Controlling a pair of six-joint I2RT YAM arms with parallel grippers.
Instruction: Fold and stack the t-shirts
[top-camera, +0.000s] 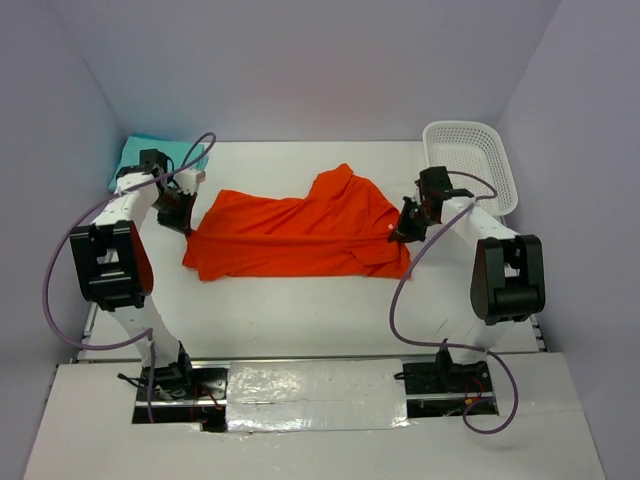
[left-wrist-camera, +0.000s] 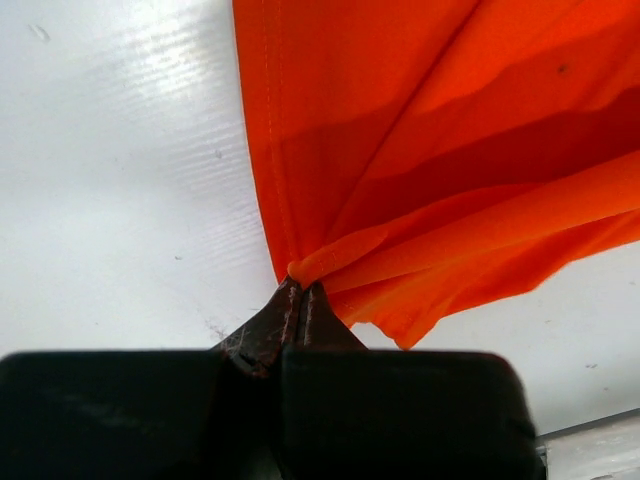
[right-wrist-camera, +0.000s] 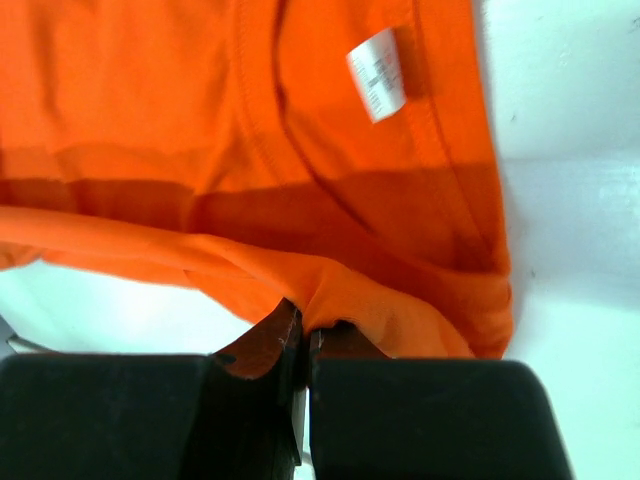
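The orange t-shirt (top-camera: 300, 235) lies spread across the middle of the white table, partly folded over itself. My left gripper (top-camera: 183, 215) is shut on its left edge; in the left wrist view the jaws (left-wrist-camera: 302, 290) pinch a bunched fold of orange cloth (left-wrist-camera: 430, 170). My right gripper (top-camera: 405, 228) is shut on the shirt's right side near the collar; in the right wrist view the gripper (right-wrist-camera: 308, 318) pinches a fold of the orange cloth (right-wrist-camera: 200, 120), with a white label (right-wrist-camera: 377, 87) beyond it. A teal t-shirt (top-camera: 140, 158) lies folded at the back left.
A white mesh basket (top-camera: 470, 160) stands at the back right, just behind the right arm. Purple cables loop from both arms. The table's front edge (top-camera: 320, 360) carries a metal rail with both arm bases.
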